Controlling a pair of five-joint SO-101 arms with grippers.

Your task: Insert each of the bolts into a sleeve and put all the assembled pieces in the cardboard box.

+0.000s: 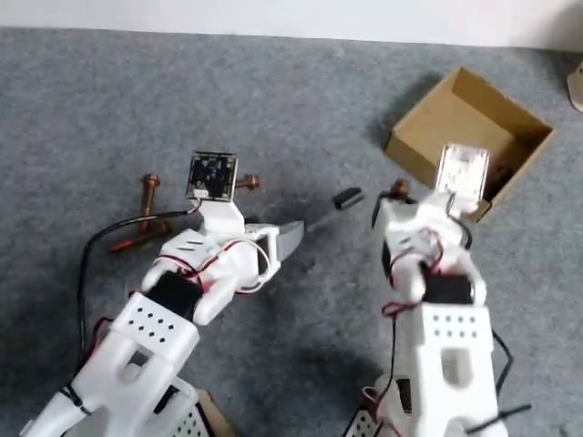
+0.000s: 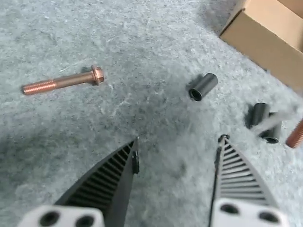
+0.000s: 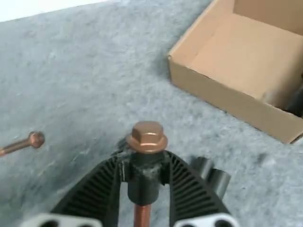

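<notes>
The right gripper pinches a sleeved bolt just short of the cardboard box; carry it well over the rim before letting go. The left gripper gapes wide near a loose sleeve.

Bolt partly beyond picture edge

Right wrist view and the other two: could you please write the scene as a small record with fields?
right tool: shut on a black sleeve with a copper bolt through it, head sticking out
left tool: open, above gray carpet
single sleeve: lying alone on the carpet
pair of sleeves: lying together, apart from the single one
loose bolt: lying flat, no sleeve on it
cardboard box: top open, close to the right tool
</notes>
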